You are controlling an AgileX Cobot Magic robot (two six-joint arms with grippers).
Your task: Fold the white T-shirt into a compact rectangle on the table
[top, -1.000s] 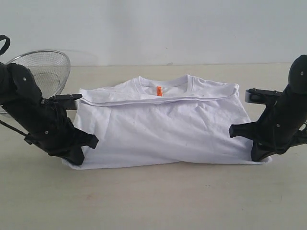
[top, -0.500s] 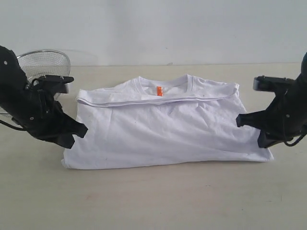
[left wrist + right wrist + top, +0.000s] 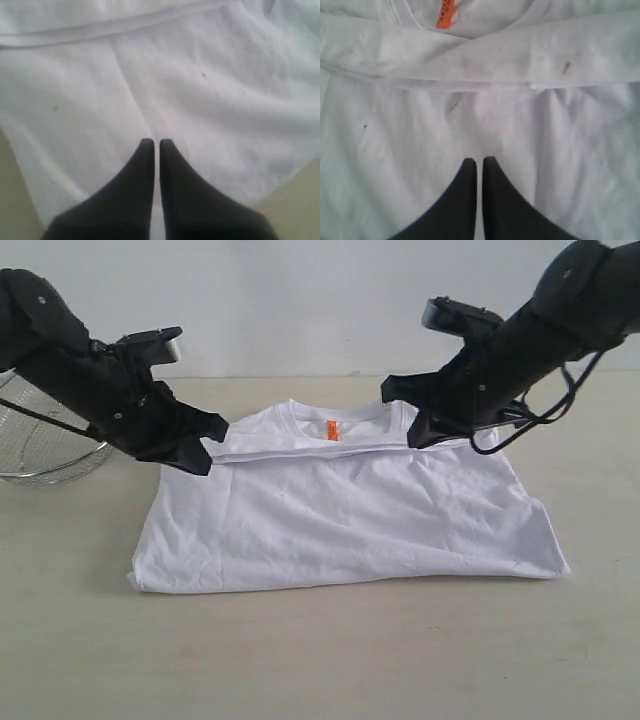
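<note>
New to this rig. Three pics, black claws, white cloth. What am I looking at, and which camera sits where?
This is a robot with two black arms, each ending in a two-finger gripper. The wide picture comes from a camera off the arms, looking across the table. In it you see the left gripper and the right gripper. The other two pictures come from a camera on each wrist, looking along that arm's own fingers, so the dark wedges at the edge are the fingertips.

On the table lies a white T-shirt, partly folded, with its collar and orange neck tag toward the far side. A wire mesh bowl sits at the far left.

Both grippers are shut and poised over the shirt near the fold below the collar. No cloth shows pinched in either one.
</note>
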